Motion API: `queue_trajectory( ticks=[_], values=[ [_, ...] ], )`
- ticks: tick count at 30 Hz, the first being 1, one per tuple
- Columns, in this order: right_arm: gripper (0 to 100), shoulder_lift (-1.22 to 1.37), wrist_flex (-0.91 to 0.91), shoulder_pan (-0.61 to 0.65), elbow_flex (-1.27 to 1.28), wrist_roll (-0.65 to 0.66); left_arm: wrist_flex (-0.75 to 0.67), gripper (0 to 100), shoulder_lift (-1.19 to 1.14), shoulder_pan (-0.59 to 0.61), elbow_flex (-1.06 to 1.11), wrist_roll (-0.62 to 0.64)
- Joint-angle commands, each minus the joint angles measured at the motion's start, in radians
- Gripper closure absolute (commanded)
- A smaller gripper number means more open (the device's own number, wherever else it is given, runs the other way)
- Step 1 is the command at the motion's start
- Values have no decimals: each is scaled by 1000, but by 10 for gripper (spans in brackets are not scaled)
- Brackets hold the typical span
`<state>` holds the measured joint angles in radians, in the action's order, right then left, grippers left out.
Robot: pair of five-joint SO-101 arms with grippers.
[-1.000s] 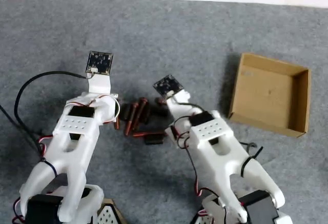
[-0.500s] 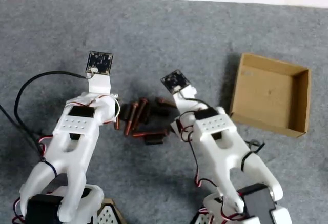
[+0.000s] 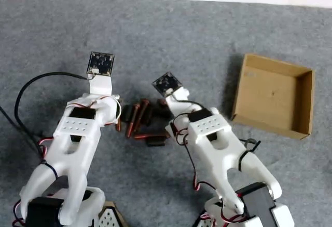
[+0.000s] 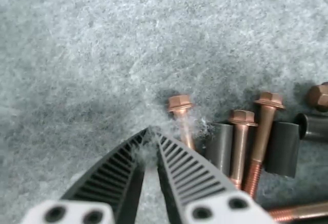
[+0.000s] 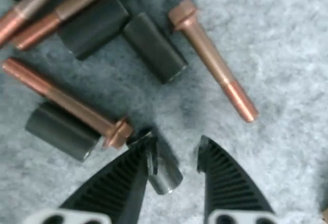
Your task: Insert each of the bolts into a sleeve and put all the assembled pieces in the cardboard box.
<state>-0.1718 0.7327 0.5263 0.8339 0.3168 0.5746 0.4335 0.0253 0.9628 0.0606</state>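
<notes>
The bolts (image 3: 132,120) and sleeves (image 3: 155,140) lie loose in one heap on the carpet (image 3: 171,35) between my two claws. My left claw (image 4: 148,134) is pressed together on nothing. The nearest bolt (image 4: 182,121) lies just beside one finger, almost along it, head away from the wrist. Two more bolts (image 4: 241,142) point the same way, with a dark sleeve (image 4: 220,147) between. Ahead of that claw I have bare carpet.

My right claw (image 5: 177,142) is spread. A short grey sleeve (image 5: 165,177) sits between its fingers, against one and clear of the other. A bolt head (image 5: 119,131) touches that same fingertip, its shank running off sideways. Farther ahead a slanting bolt (image 5: 210,60) lies alone. The box (image 3: 303,102) sits well apart beyond the right arm, open side up, with bare carpet between.
</notes>
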Motion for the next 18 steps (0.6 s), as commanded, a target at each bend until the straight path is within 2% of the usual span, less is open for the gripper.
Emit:
queue_trajectory(
  ticks=[1, 9, 18],
  values=[
    [859, 19, 50, 31, -7, 44, -15, 992, 18, 8, -7, 8],
    [859, 19, 101, 88, -2, 55, -15, 992, 18, 8, -7, 8],
    [860, 30, 101, 88, -1, 57, -15, 992, 18, 8, -7, 8]
  ],
)
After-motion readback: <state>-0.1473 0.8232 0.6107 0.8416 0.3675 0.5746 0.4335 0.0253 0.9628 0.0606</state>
